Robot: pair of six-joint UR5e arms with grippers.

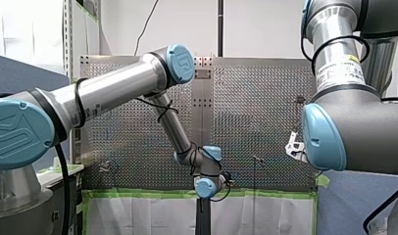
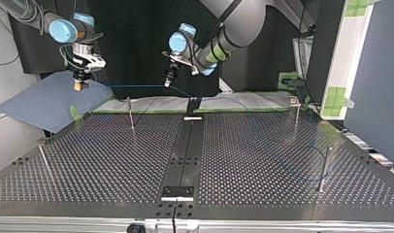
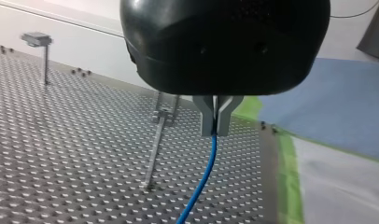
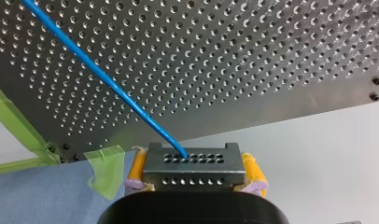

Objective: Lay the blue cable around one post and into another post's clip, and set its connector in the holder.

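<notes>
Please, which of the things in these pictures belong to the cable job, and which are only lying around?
For the job:
- blue cable
- connector, held in my right gripper
- my left gripper, closed on the cable
- upright posts

Only lying about:
- green tape
- blue cloth
- white sheet

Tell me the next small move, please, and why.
Probably my left gripper, shut on the blue cable, should lower it toward the post beside it: the cable hangs in the air, touching no post there, while my right gripper holds the connector.
</notes>
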